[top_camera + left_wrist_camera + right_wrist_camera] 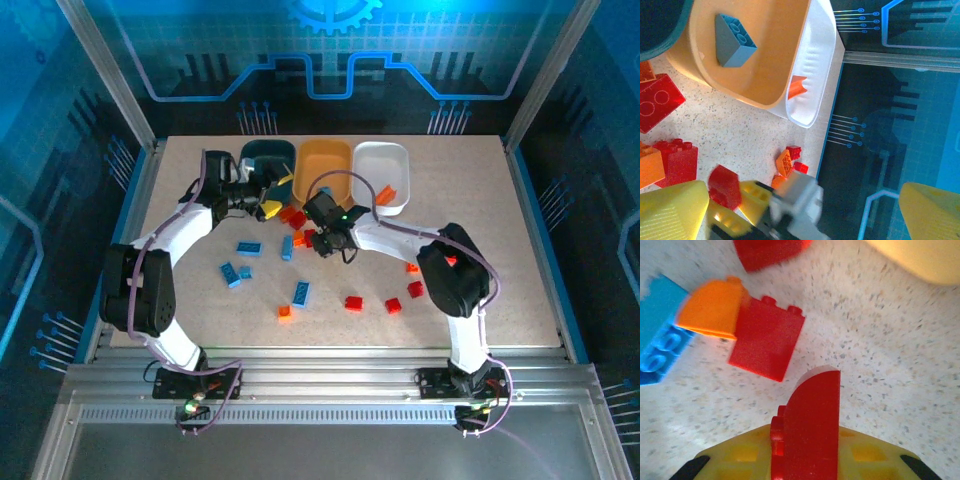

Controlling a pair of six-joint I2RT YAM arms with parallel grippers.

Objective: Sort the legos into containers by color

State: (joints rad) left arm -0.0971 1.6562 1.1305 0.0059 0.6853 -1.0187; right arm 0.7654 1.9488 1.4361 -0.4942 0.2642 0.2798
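Note:
Three trays line the back: dark teal (pixel 268 155), yellow-orange (pixel 325 165) and white (pixel 382 170). The yellow-orange tray (pixel 775 75) holds a light blue brick (pixel 735 40). An orange brick (pixel 797 87) lies in the white tray (pixel 810 107). My right gripper (pixel 322 240) is shut on a red curved-top brick (pixel 810 425), just above the table. Beyond it lie a red brick (pixel 767 337), an orange one (pixel 712 310) and a blue one (pixel 660 335). My left gripper (pixel 277 196) hangs open at the front right corner of the teal tray, its yellow fingers (pixel 670 212) wide apart near red bricks (pixel 677 160).
Loose blue bricks (pixel 248 247) lie at the left middle of the table. Red bricks (pixel 354 302) and an orange one (pixel 284 312) sit toward the front. More red and orange pieces (pixel 415 289) lie beside the right arm. The two grippers are close together.

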